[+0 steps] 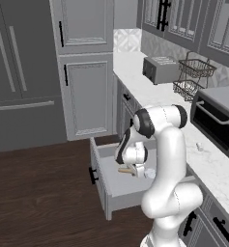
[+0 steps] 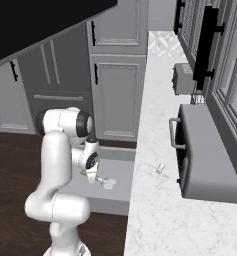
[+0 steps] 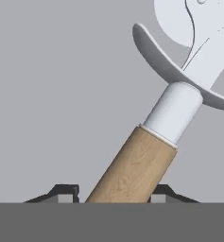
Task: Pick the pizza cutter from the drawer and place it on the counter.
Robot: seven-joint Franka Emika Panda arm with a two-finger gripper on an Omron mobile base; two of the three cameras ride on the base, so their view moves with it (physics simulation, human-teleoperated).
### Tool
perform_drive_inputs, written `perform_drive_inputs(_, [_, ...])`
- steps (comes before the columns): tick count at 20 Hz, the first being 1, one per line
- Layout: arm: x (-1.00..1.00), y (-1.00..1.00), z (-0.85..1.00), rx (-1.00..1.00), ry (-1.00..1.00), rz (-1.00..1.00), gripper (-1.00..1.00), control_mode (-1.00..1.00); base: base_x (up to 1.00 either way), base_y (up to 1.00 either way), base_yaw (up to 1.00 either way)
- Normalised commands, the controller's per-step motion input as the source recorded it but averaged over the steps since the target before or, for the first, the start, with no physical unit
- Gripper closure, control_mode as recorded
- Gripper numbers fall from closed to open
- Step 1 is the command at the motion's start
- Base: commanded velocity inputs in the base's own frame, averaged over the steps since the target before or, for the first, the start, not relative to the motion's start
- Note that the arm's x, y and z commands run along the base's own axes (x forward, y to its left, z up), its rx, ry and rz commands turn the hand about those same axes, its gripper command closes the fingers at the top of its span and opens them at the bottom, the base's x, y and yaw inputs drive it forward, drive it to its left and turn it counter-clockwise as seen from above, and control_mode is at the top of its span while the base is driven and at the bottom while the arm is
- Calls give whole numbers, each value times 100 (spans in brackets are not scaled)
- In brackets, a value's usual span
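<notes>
Wooden handle and silver-grey wheel mark the pizza cutter [image 3: 146, 156], which runs up between the two dark fingertips [image 3: 66, 193] of the gripper [image 3: 114, 194] in the hand view. The fingertips sit on either side of the handle's lower end, close against it, so the gripper appears clenched on the pizza cutter; actual contact at the pads is hidden by the handle. A pale cylindrical neck joins the handle to a curved guard and the wheel blade at the upper right of that view.

From the left base view, the gripper [image 1: 135, 170] hangs over the open drawer [image 1: 111, 193], with the pizza cutter [image 1: 128, 170] lying roughly level at its tip, the handle pointing away from the bench and the wheel toward it. From the right base view, the gripper [image 2: 92, 177] holds the pizza cutter [image 2: 102, 181] above the drawer [image 2: 115, 187] floor; whether the tool touches the floor cannot be told.

The drawer is pulled out from the grey cabinets below the bench [image 1: 217, 173]. On the bench stand a tiny white cylinder [image 1: 199, 146], a dark toaster oven [image 1: 217, 123], a wire basket [image 1: 193, 77] and a toaster [image 1: 159, 69].
</notes>
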Motion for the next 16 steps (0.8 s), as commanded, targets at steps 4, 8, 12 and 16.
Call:
perform_drive_inputs(4, [-25, 15, 66, 0, -7, 0, 100, -100, 0, 0, 0])
perform_drive_inputs(8, [-2, 41, 100, -1, -19, 0, 100, -100, 0, 0, 0])
perform_drive_inputs(12, [0, 47, 100, -5, -9, 0, 100, -100, 0, 0, 0])
perform_drive_inputs(16, [32, 13, 100, -13, -1, 8, 100, -100, 0, 0, 0])
